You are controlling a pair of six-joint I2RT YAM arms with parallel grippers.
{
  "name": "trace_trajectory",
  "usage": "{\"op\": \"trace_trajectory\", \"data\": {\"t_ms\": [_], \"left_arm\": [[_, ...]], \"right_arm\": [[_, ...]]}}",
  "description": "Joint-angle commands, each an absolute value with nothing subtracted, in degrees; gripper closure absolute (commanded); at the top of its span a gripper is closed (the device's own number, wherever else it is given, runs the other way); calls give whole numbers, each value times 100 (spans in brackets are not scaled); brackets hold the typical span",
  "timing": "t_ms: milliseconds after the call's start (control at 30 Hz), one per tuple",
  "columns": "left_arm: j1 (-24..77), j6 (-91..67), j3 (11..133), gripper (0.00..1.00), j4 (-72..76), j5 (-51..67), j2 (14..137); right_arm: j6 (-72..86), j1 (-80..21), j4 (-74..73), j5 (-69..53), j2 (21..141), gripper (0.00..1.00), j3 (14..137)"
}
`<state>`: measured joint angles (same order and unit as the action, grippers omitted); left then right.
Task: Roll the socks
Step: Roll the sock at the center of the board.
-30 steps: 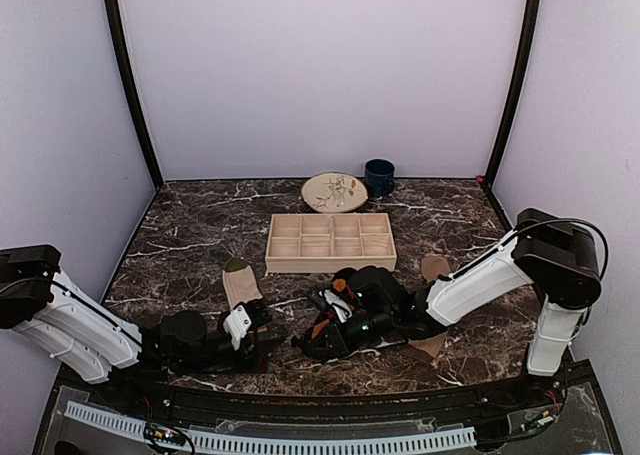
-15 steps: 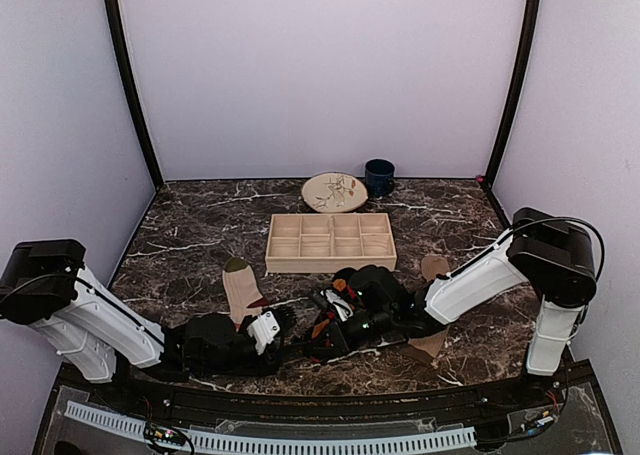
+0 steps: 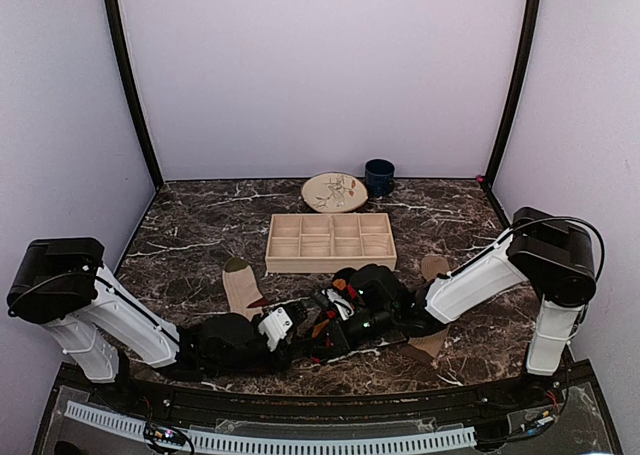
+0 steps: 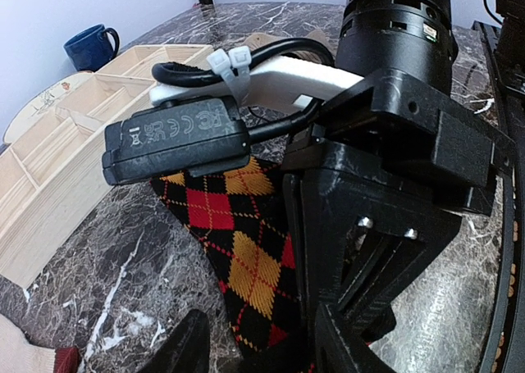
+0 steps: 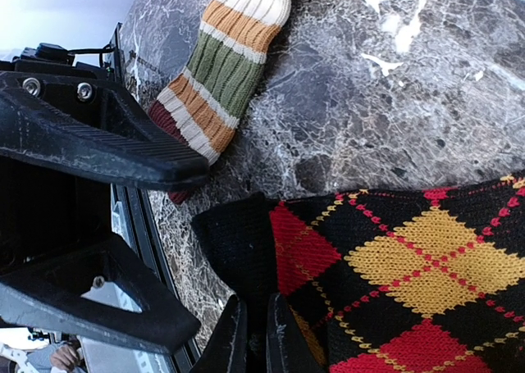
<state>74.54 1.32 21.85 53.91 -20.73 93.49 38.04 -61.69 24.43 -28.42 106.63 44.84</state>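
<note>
Two grippers meet over the argyle sock (image 5: 410, 266), which lies flat near the front edge of the table (image 3: 200, 225). Your left gripper (image 4: 262, 352) has its jaws apart, straddling the sock, with fabric between the tips and bare table showing on one side. Your right gripper (image 5: 256, 340) has its jaws almost together with only a thin gap, and the sock's black end runs right up to it — you can't tell whether it's pinched. The striped sock (image 5: 225, 70) lies flat nearby, left of the argyle one. The tan sock (image 3: 433, 267) is partly hidden under the right arm.
</note>
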Motion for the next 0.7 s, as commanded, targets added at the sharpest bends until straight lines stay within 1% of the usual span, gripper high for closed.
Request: {"op": "trace_trajectory", "data": {"t_ms": [0, 300, 467, 667], "left_arm": [[7497, 261, 2251, 54, 4314, -2902, 9362], [7498, 70, 2161, 57, 4087, -3009, 9246], [7497, -76, 2007, 59, 4115, -2975, 9153], [7505, -123, 1964, 62, 3989, -2828, 9027]], "right_arm": [[3779, -6117, 2602, -2760, 10760, 90, 4394], [3695, -6117, 2428, -2628, 10769, 83, 4466], [3555, -6117, 2104, -2313, 10723, 80, 4534], [3362, -6156, 1761, -2062, 10714, 78, 4689]]}}
